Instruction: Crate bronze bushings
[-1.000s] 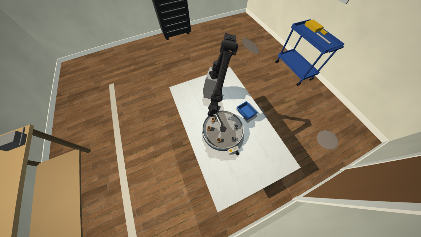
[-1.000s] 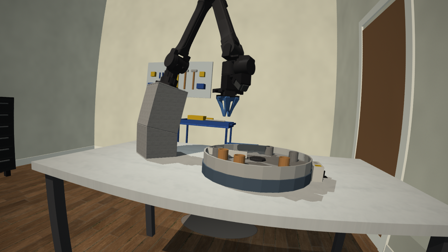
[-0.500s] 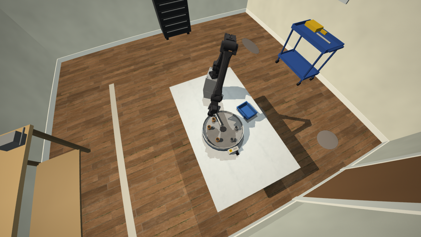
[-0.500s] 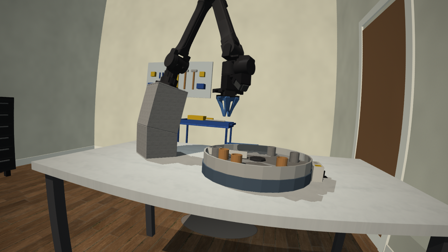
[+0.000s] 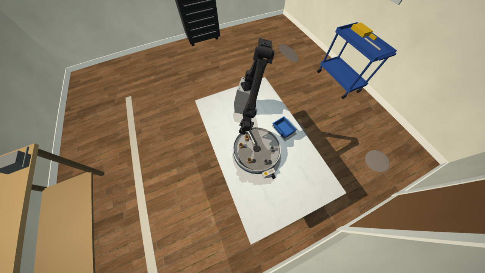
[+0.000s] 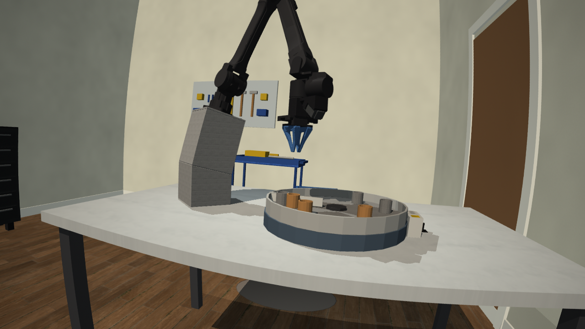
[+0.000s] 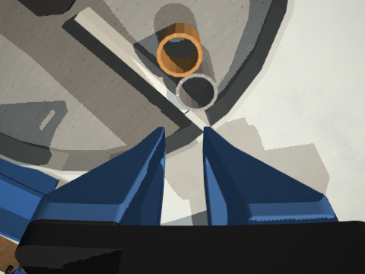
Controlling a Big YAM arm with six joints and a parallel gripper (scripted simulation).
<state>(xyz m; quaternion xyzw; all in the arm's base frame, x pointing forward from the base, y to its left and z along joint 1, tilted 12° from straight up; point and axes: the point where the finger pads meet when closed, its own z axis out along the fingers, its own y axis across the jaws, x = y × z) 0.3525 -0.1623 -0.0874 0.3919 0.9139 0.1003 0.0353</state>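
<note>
1. The table [image 5: 305, 190] [image 6: 163, 237] [image 7: 323, 76], one, is supporting the turning table [image 5: 251, 152] [image 6: 335, 241] [image 7: 34, 68], also one.
2. The crate [image 5: 284, 126] [image 7: 23, 202], one, is standing beside it, showing no bushing inside.
3. The gripper [image 5: 243, 130] [image 6: 296, 151] [image 7: 184, 138], one, is hovering above the rim, its jaws standing slightly apart and holding nothing. For a sound pick, it should be opening wider, centring on the bronze piece near the bar [image 5: 252, 137] [image 6: 312, 201] [image 7: 103, 38], then descending vertically; its fingers should be avoiding the steel neighbour.
4. The bronze bushings [image 5: 246, 137] [image 6: 292, 200] [image 7: 179, 28], three, are all standing on the turning table, awaiting transfer.
5. The steel bushings [image 5: 272, 148] [image 6: 280, 197] [image 7: 177, 91], three, are standing there too; one is apparently touching a bronze, though the overhead angle is leaving contact uncertain.

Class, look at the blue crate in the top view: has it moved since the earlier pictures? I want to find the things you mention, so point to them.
No. The blue crate [image 5: 284, 126] lies at the same spot beside the turning table [image 5: 235, 156], judged against the robot's grey pedestal [image 5: 241, 100].
</note>
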